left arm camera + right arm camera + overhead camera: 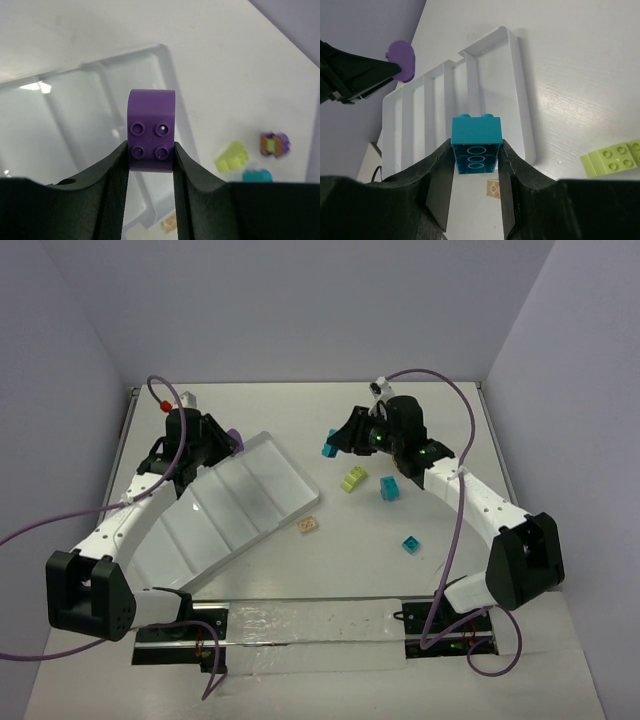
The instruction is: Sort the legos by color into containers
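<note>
The white tray [235, 505] lies slanted at centre left, with no bricks visible in its compartments. My left gripper [232, 438] is shut on a purple brick [151, 130] above the tray's far end [165, 50]. My right gripper [331, 446] is shut on a teal brick [476, 149], held above the table just right of the tray's far end [517, 75]. On the table lie a lime brick [354, 479], two teal bricks [389, 489] [410, 544] and a beige brick [308, 526] by the tray's right edge.
The left wrist view shows a small purple piece [274, 144] beyond the lime brick [232, 156]. Grey walls enclose the table on three sides. A clear strip [320, 625] lies between the arm bases at the near edge.
</note>
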Controlling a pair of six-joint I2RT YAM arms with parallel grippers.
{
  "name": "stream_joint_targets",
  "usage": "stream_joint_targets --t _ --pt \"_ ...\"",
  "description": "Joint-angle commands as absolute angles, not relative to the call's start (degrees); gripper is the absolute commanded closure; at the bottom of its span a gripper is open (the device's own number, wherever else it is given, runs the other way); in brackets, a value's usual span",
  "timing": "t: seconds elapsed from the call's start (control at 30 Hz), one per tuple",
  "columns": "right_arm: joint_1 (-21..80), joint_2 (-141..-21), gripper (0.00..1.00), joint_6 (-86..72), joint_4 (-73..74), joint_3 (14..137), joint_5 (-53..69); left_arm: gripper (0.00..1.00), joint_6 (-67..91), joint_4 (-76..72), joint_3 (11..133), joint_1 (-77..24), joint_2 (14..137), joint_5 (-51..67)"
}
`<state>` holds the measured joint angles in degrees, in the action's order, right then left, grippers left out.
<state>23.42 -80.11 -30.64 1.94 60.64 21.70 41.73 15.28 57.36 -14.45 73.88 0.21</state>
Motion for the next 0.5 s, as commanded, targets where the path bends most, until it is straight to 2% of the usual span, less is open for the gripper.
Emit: stream_joint_targets --t 0.0,0.47 --pt "28.9 -84.0 1.00 -26.0 8.8 70.6 11.5 1.00 47.4 20.5 55.5 -16.3 74.4 -19.2" --pt "36.1 -103.2 0.95 -25.6 14.0 86.7 9.1 1.00 57.8 20.7 56.0 -21.7 85.2 -27.8"
